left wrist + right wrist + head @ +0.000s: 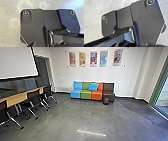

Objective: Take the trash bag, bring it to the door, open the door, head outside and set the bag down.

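Observation:
A dark rounded object (106, 101), possibly the trash bag, rests on the floor in front of the brown seat. At the far right of the head view is a tall glass door or window (163, 94) in a green frame; I cannot tell which. Dark pointed shapes at the picture's edge in the left wrist view look like part of my left gripper (32, 44). In the right wrist view, similar dark shapes look like part of my right gripper (127, 43). Bare floor lies beneath both.
Against the back wall stands a sofa (85, 95) of blue, green, orange and brown seats with a blue cushion (93, 86). Along the left are a long table (22, 95) and several dark chairs (33, 99). Grey concrete floor (72, 117) stretches between me and the sofa.

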Controlling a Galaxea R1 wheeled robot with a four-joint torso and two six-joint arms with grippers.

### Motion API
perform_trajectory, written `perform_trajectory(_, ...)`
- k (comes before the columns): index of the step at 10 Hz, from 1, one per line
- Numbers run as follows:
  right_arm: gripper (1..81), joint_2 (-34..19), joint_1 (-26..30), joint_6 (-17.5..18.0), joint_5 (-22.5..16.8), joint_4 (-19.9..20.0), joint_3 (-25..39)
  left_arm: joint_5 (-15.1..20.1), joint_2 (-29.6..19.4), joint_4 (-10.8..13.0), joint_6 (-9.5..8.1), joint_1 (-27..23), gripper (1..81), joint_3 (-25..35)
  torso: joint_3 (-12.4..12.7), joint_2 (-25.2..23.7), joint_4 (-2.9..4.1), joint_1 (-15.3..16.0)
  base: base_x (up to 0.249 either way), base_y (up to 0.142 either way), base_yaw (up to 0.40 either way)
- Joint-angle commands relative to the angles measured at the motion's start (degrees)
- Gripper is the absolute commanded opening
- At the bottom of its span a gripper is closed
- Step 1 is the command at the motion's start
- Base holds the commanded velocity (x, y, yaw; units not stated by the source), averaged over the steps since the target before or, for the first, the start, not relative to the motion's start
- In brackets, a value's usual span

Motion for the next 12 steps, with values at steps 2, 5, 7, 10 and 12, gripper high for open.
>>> perform_trajectory(2, 81.1, 0.74, 2.03, -0.28, -2.96, -0.06, 0.47, 3.0, 0.37, -0.43, 0.02, -2.58, 81.1, -0.03, 0.0, -0.02, 0.0, -0.02, 0.138, -0.087, 0.0)
perform_trajectory(5, 81.1, 0.65, 2.11, -0.2, -2.96, -0.06, 0.29, 2.91, 0.46, -0.43, 0.02, -2.57, 81.1, -0.03, 0.0, -0.02, 0.0, 0.0, 0.142, -0.09, 0.0)
perform_trajectory(7, 81.1, 0.74, 2.2, -0.28, -2.96, -0.06, 0.38, 2.91, 0.37, -0.52, 0.02, -2.58, 81.1, -0.03, 0.0, -0.02, 0.0, 0.0, 0.142, -0.09, 0.0)
perform_trajectory(10, 81.1, 0.65, 2.12, -0.28, -2.96, -0.06, 0.29, 3.0, 0.37, -0.69, 0.02, -2.49, 81.1, -0.03, 0.0, -0.02, 0.0, 0.0, 0.142, -0.049, 0.0)
perform_trajectory(12, 81.1, 0.65, 2.29, -0.28, -2.96, -0.06, 0.29, 3.0, 0.37, -0.69, 0.02, -2.49, 81.1, -0.03, 0.0, -0.02, 0.0, 0.0, 0.142, 0.0, 0.0)
